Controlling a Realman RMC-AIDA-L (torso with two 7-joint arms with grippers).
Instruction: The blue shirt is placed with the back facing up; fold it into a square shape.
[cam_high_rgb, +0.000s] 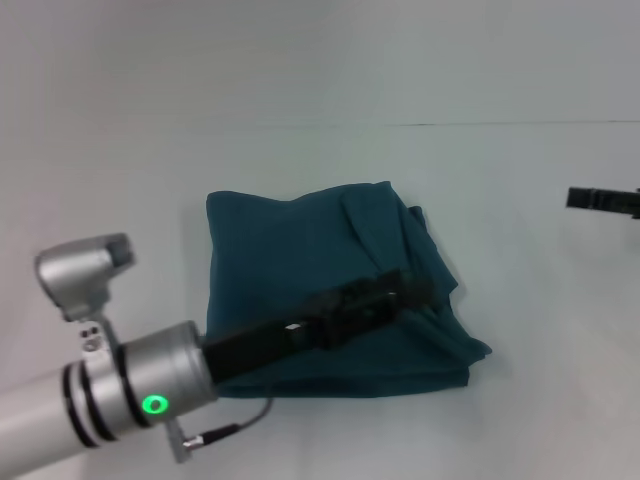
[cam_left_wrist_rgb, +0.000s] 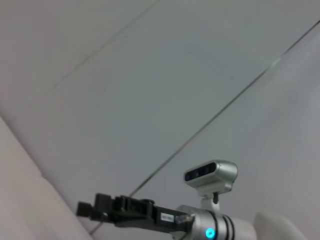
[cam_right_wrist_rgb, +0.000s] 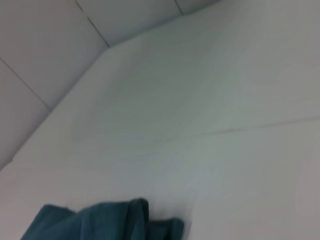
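Observation:
The blue shirt lies on the white table as a roughly square folded bundle, plain side up. Its right edge is bunched into loose folds. My left arm reaches across it from the lower left, and my left gripper is over the bunched right part, well above the cloth. My right gripper hovers off the shirt at the far right, apart from it. The left wrist view shows that right gripper farther off, with nothing in it. In the right wrist view, only a corner of the blue shirt is in sight.
The white table extends around the shirt on all sides. Its far edge meets a pale wall. A thin cable hangs from my left wrist near the shirt's front edge.

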